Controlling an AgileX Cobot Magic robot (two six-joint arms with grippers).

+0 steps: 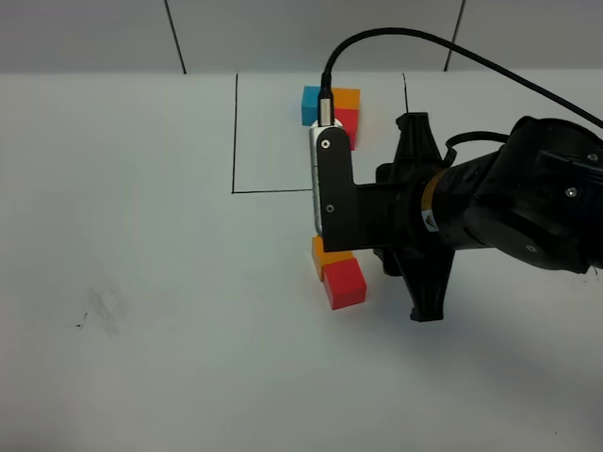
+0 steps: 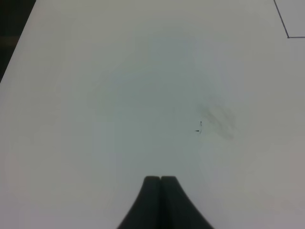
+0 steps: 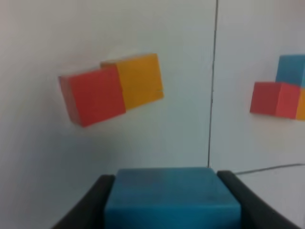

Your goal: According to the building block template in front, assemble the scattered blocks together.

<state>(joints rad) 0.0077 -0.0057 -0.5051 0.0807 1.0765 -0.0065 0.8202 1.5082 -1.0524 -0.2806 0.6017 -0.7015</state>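
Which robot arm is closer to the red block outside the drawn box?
Right. The right gripper, holding the blue cube, is close by the red block. The left gripper is far off, near a grey smudge.

Exterior high: right arm [image 1: 471, 212] fully hides the held blue cube [image 3: 171, 198] and covers part of the loose orange cube [image 1: 322, 259]; its cable [image 1: 326, 83] crosses the template [image 1: 309, 105]. Right wrist view is blurry. There the blue cube is cut off at the edge, and the template's orange cube [image 3: 301, 107] is just a sliver.
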